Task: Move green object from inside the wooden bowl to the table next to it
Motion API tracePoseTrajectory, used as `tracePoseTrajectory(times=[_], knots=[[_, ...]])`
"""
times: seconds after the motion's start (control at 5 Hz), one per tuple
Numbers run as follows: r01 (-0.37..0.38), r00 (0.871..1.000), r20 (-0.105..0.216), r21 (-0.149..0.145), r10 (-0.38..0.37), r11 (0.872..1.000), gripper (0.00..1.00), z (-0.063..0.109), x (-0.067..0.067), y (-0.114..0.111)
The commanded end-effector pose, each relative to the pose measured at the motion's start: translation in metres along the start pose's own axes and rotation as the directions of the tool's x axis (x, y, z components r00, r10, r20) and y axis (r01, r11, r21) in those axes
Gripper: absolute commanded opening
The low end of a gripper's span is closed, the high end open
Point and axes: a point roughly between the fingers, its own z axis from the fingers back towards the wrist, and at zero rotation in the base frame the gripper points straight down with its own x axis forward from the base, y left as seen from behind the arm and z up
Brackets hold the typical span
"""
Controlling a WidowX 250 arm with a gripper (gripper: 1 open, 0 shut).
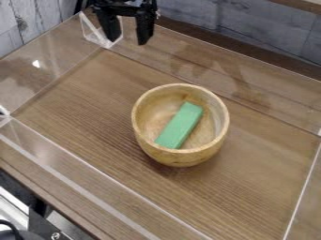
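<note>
The green object (178,125), a flat bright-green block, lies slanted inside the wooden bowl (182,148), which stands near the middle of the brown table (88,103). My gripper (128,31) hangs at the far back left, well away from the bowl. Its two dark fingers point down and stand apart, open, with nothing between them.
Clear plastic walls (51,52) ring the tabletop. A small clear bracket (90,28) sits at the back left corner, right beside the gripper. A grey plank wall runs behind the table.
</note>
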Motion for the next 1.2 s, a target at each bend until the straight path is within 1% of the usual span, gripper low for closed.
tracePoseTrajectory(times=[0.0, 0.2, 0.4, 0.6, 0.8, 1.0], knots=[[0.049, 0.996, 0.071, 0.013, -0.050, 0.999, 1.00, 0.017, 0.015, -0.009], [0.081, 0.993, 0.080, 0.012, -0.081, 0.997, 1.00, 0.016, 0.020, -0.012], [0.048, 0.994, 0.093, 0.016, -0.049, 0.999, 1.00, 0.016, 0.011, 0.002], [0.011, 0.993, 0.120, 0.015, -0.012, 1.000, 1.00, 0.018, 0.002, 0.019], [0.031, 0.990, 0.137, 0.016, -0.032, 0.999, 1.00, 0.020, 0.004, 0.024], [0.038, 0.989, 0.144, 0.010, -0.039, 0.999, 1.00, 0.017, 0.003, 0.023]])
